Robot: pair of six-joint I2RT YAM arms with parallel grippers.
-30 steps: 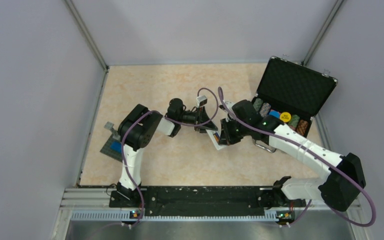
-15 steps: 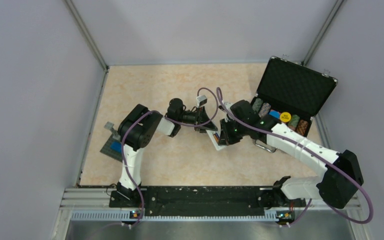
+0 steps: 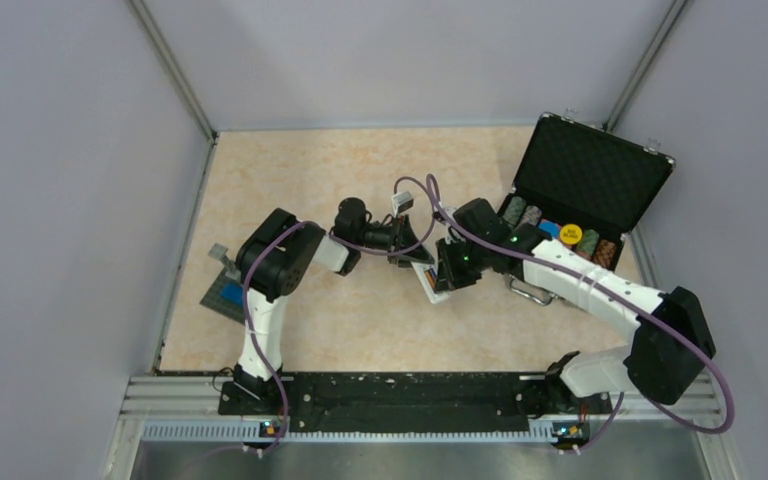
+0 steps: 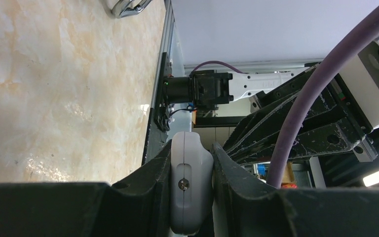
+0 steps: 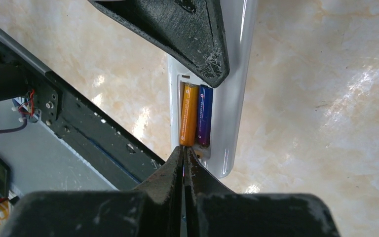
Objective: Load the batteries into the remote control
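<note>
My left gripper point(image 4: 191, 146) is shut on the remote control point(image 4: 191, 183), a slim white body seen end-on between its black fingers. In the right wrist view the remote control point(image 5: 234, 98) lies back-up with its bay open. Two batteries sit side by side in the bay, an orange one point(image 5: 188, 114) and a dark purple one point(image 5: 205, 116). My right gripper point(image 5: 183, 149) is shut with nothing in it, its tips touching the near end of the orange battery. Both grippers meet at the remote control point(image 3: 428, 278) mid-table in the top view.
An open black case point(image 3: 590, 170) with striped chip stacks stands at the right, its metal handle point(image 3: 528, 292) toward the table. A dark grey card with a blue patch point(image 3: 225, 292) lies at the left edge. The black base rail point(image 3: 390, 392) runs along the near edge.
The right arm has shifted a little to the left, keeping its shut tips at the bay. The left arm and remote have stayed put.
</note>
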